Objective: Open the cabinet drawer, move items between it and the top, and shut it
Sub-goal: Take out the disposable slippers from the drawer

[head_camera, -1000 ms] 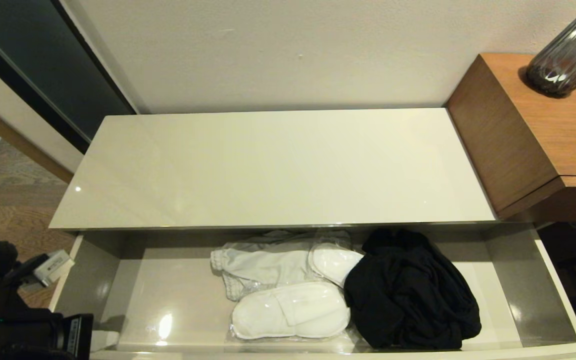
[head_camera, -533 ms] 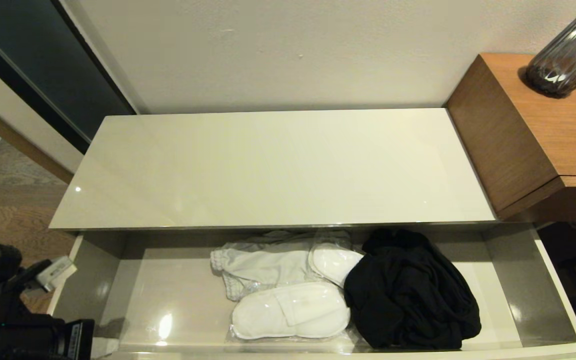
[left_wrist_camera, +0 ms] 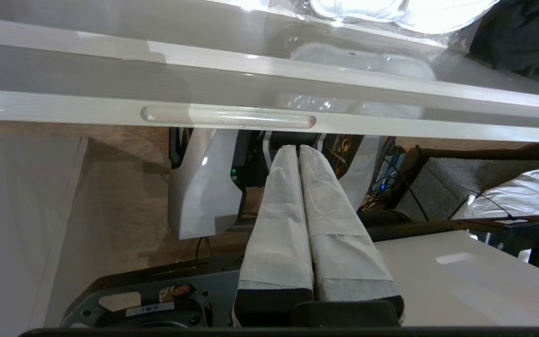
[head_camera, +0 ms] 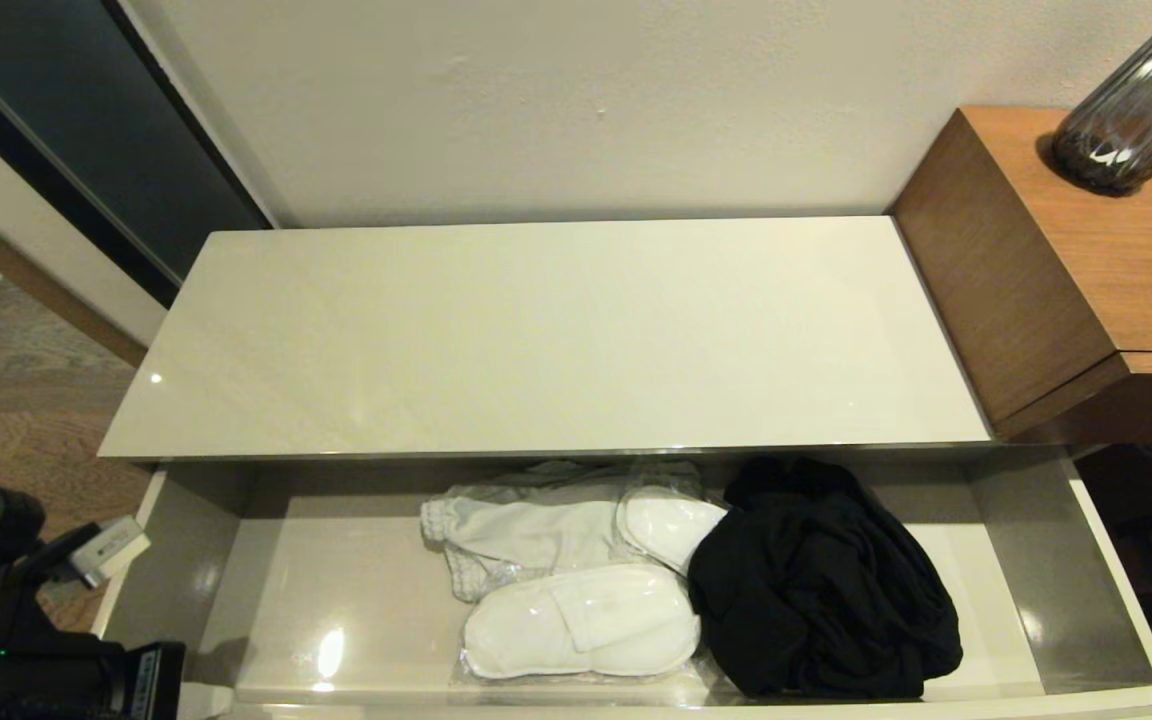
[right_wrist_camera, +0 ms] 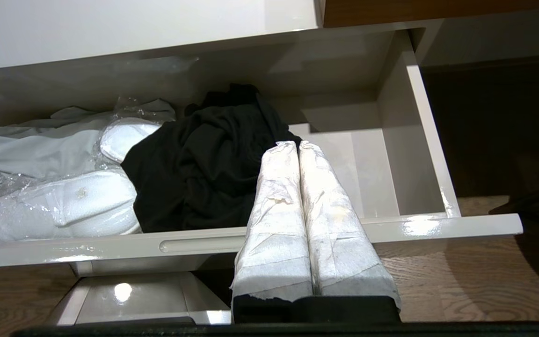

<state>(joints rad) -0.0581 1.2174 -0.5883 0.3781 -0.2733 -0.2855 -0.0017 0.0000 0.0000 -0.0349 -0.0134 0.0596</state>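
The cabinet drawer [head_camera: 1111,590] stands pulled out below the glossy beige top [head_camera: 536,330], which is bare. In the drawer lie a black garment [head_camera: 821,585], a light grey garment [head_camera: 516,530] and two clear-wrapped pairs of white slippers [head_camera: 581,622] [head_camera: 666,525]. My left gripper [left_wrist_camera: 297,149] is shut and empty, its tips just outside the drawer front, close to a handle notch [left_wrist_camera: 227,117]. The right gripper [right_wrist_camera: 296,144] is also shut and empty; it hangs in front of the drawer front [right_wrist_camera: 438,227], near the black garment [right_wrist_camera: 194,168].
A taller brown wooden unit [head_camera: 1066,270] adjoins the top on the right and bears a dark ribbed glass vase [head_camera: 1131,110]. My left arm [head_camera: 26,660] fills the lower left corner over the wood floor [head_camera: 26,410]. A wall rises behind the cabinet.
The left arm's parts at the lower left have shifted a little. The drawer and the items in it lie as before.
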